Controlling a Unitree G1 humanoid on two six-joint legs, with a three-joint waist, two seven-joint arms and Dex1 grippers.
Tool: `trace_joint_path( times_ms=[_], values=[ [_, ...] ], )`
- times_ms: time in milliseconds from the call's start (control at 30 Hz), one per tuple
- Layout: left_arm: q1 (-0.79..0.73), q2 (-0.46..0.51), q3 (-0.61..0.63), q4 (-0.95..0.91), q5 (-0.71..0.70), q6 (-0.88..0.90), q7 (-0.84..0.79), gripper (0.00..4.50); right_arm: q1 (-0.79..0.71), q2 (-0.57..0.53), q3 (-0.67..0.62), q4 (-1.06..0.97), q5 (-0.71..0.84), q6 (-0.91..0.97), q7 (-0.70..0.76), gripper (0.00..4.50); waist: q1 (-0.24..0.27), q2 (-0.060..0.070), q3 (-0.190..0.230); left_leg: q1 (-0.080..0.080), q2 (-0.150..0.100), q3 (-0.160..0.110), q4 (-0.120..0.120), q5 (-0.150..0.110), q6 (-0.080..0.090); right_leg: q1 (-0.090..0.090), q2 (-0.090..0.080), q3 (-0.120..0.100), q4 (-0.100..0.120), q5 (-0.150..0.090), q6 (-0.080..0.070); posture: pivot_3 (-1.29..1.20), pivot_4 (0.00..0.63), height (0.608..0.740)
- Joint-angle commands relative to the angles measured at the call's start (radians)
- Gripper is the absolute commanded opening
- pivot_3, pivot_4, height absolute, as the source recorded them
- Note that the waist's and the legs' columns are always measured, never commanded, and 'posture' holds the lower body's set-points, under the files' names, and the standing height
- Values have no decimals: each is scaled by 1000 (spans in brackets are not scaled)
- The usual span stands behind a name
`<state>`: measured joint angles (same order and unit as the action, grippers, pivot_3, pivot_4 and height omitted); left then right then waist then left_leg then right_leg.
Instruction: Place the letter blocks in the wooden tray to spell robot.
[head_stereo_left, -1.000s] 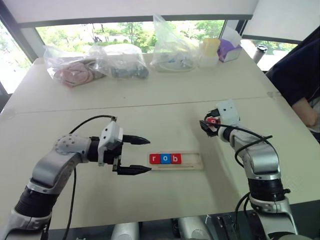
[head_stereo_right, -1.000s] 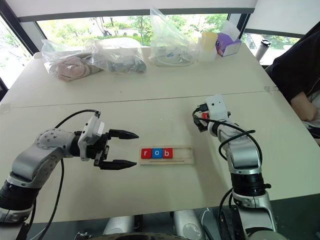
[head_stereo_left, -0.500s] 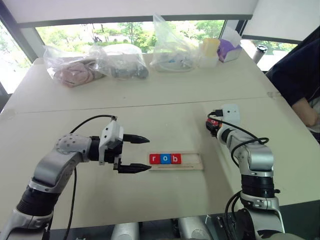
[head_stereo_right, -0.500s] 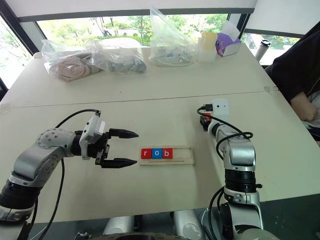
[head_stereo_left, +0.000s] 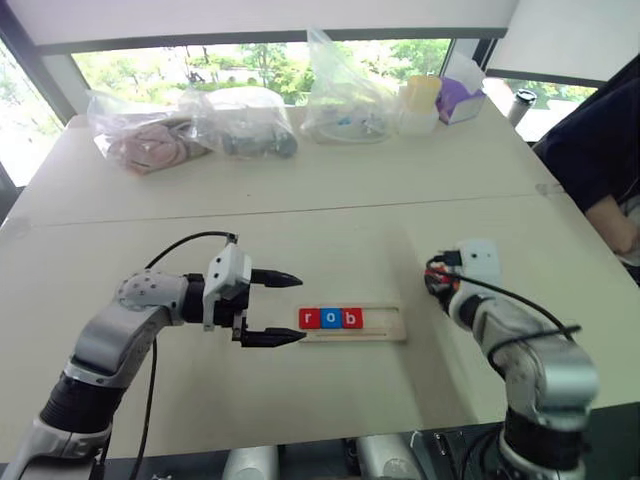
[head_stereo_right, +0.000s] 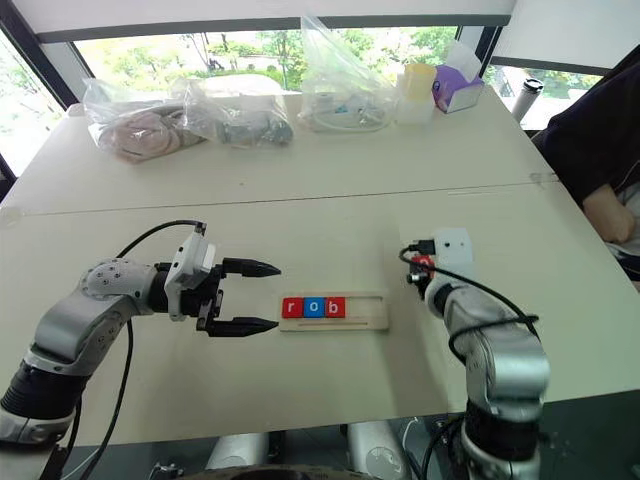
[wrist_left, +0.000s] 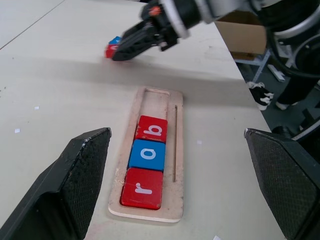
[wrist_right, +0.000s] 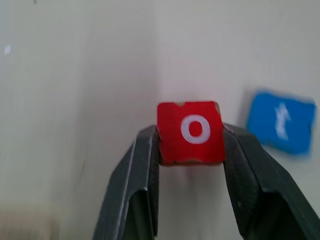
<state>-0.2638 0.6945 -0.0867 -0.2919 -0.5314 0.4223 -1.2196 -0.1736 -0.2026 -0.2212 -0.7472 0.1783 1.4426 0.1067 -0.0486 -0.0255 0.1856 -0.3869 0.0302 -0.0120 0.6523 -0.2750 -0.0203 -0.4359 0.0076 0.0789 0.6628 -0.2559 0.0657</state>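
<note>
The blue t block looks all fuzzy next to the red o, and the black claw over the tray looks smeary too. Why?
Right wrist view: the red o block is sharp between the right gripper's fingers, while the blue t block beyond is smeared. Left wrist view: the right gripper is streaked, yet the wooden tray and its r, o, b stay crisp.

Blue t block (wrist_right: 281, 122) blurred at edges. Bag (head_stereo_left: 147, 140) contents indistinct. Person (head_stereo_left: 600, 160) cut off by frame edge. Right tool (head_stereo_left: 436, 282) mostly hidden behind wrist.
</note>
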Motion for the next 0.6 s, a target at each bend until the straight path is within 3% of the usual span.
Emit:
trace_joint_path(
  times_ms=[33,267,500,600],
  values=[
    [8,7,14,-17,-10,-19,-10,4500,24,53,-54,-195,6,155,-3,1172,0,0,0,0,0,0,0,0,0,0,0,0,0,0,0,0,150,740],
    [0,3,11,-10,-13,-22,-25,4500,96,112,-56,-262,-1,172,-22,1172,2,0,0,0,0,1,0,0,0,0,0,0,-1,-2,-3,0,150,740],
    [-22,-5,2,7,-6,-31,-24,4500,123,100,-72,-235,-3,172,-17,1172,1,0,0,0,0,1,0,0,0,0,0,0,-1,-3,-2,0,150,740],
    [-24,-6,1,8,-3,-32,-19,4500,118,96,-72,-227,2,172,-11,2597,1,0,0,0,0,0,-1,0,0,0,0,0,-1,-4,0,0,150,740]
  ],
)
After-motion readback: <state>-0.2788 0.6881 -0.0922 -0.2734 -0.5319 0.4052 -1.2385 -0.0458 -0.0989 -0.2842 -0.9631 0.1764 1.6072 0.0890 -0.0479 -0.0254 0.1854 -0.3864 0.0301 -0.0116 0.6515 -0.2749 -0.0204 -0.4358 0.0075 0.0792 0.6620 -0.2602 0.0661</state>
